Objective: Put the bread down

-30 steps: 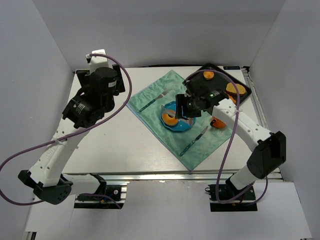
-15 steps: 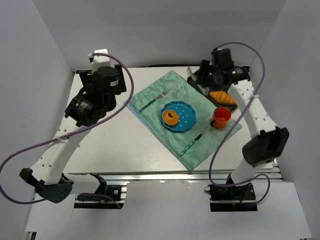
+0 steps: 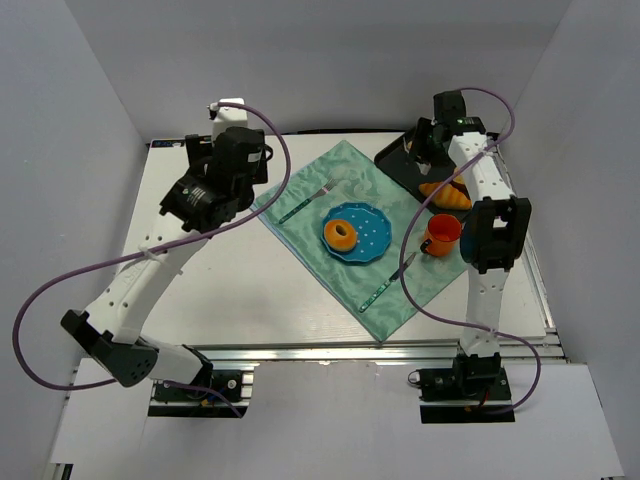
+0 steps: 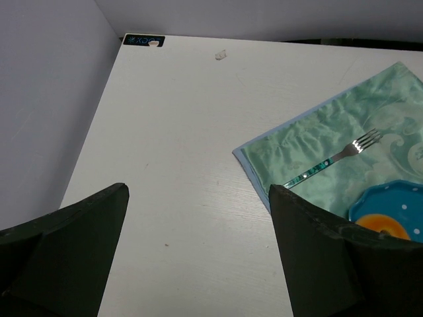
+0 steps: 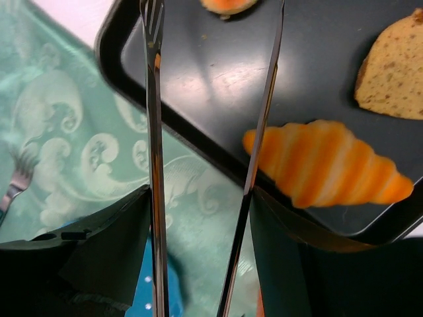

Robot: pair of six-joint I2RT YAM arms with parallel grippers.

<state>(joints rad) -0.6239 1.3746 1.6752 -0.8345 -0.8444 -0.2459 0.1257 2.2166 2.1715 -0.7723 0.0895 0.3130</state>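
One bread ring (image 3: 342,234) sits on the blue plate (image 3: 372,240); the right gripper (image 5: 211,132) (holding metal tongs) hovers over the black tray (image 5: 317,53), another piece (image 5: 227,5) just ahead.

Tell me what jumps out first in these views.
A golden-orange ring-shaped bread piece sits on the round blue dotted plate at the middle of the pale green patterned cloth. To the right, the right gripper with metal tongs hovers over the black tray holding a ridged orange croissant, with an orange mug just below.
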